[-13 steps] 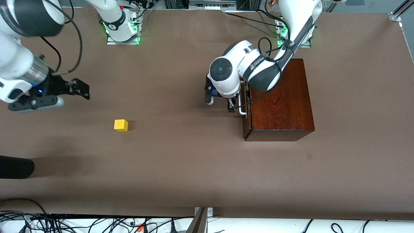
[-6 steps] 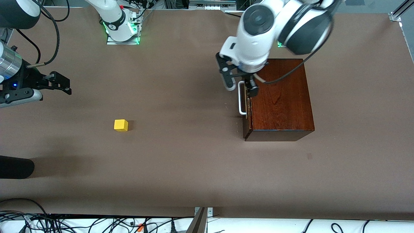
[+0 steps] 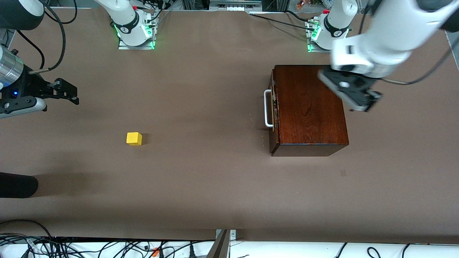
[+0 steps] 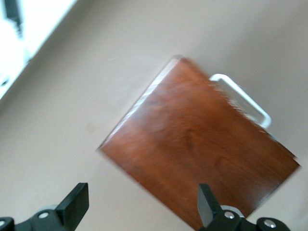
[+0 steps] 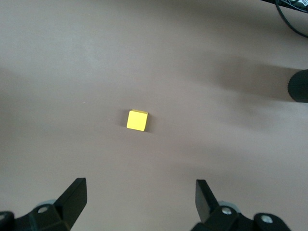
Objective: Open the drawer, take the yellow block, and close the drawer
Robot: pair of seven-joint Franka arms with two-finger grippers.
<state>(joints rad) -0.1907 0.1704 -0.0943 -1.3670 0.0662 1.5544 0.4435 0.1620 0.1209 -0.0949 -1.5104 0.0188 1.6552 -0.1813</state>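
The dark reddish-brown wooden box (image 3: pixel 310 107) stands toward the left arm's end of the table. Its drawer (image 3: pixel 274 107) is shut, and the white bar handle (image 3: pixel 267 109) is free. My left gripper (image 3: pixel 353 92) is open and empty, up in the air over the box edge away from the handle. The left wrist view shows the box top (image 4: pixel 202 159) and handle (image 4: pixel 240 98) below the left gripper (image 4: pixel 142 207). The yellow block (image 3: pixel 134 138) lies on the bare table toward the right arm's end. My right gripper (image 3: pixel 76 95) hovers open and empty; the block (image 5: pixel 137 120) lies ahead of the right gripper (image 5: pixel 139 199).
A black rounded object (image 3: pixel 18 184) lies at the table edge at the right arm's end, nearer the camera than the block; it also shows in the right wrist view (image 5: pixel 298 85). Cables (image 3: pixel 71 247) run along the table's near edge.
My left gripper has left the drawer handle, risen and swung over the box toward the left arm's end. My right gripper drew back toward the right arm's end, then held still. Block and box have not moved.
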